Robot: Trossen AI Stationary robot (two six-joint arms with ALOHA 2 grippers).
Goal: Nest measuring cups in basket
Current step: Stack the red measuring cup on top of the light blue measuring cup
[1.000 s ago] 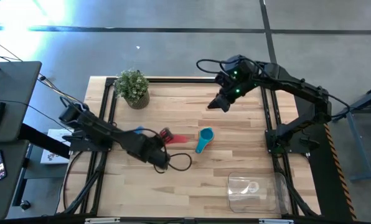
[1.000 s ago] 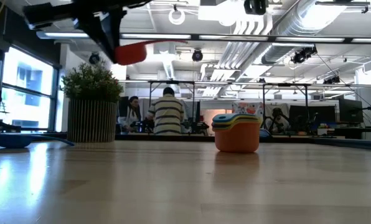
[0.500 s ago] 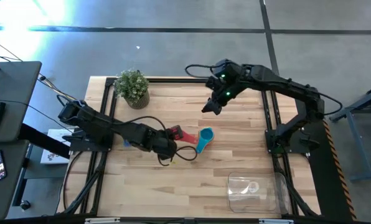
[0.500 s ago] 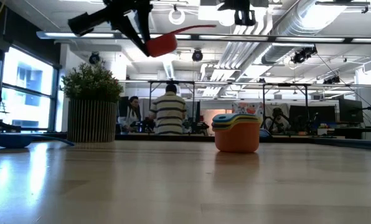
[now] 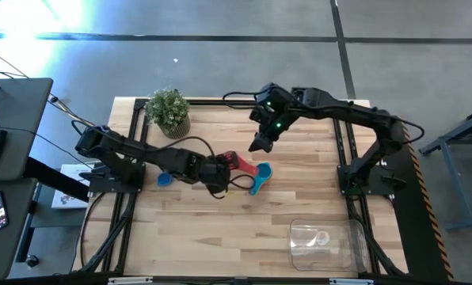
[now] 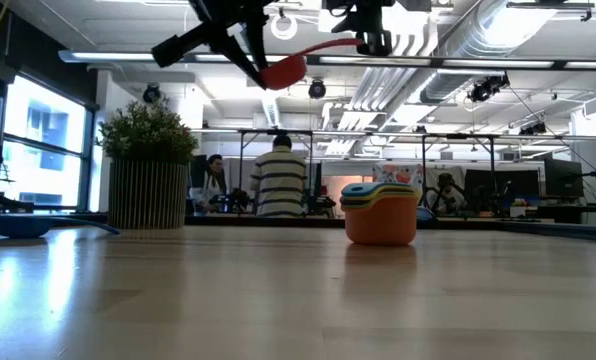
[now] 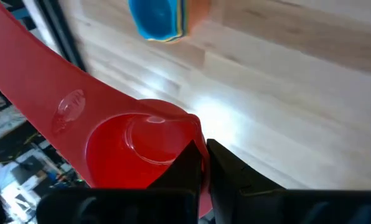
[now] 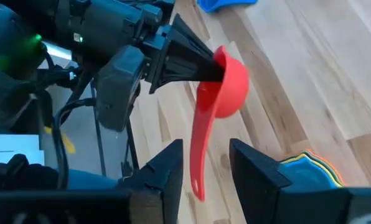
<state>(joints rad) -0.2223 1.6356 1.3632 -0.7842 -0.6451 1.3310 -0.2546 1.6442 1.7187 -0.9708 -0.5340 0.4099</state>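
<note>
held cup (image 8: 226,84): we see red
nested stack (image 6: 380,212): we see teal over yellow and orange
lone cup (image 5: 165,179): blue
counter (image 5: 220,229): pale wood
basket (image 5: 323,241): clear
person's shirt (image 6: 279,183): striped

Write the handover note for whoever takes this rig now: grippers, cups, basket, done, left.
Left gripper: shut on the red plastic measuring cup, held by the bowl rim in the air mid-table, handle hanging free.
Right gripper: fingers open, beside the red cup's handle, holding nothing.
Nested stack of coloured measuring cups, teal on top: on the table beside the red cup.
Blue cup: alone on the table under the left arm.
Clear plastic rectangular basket: near the right front corner, not holding the stack.
Left: nest red and blue, get all into the basket.
</note>
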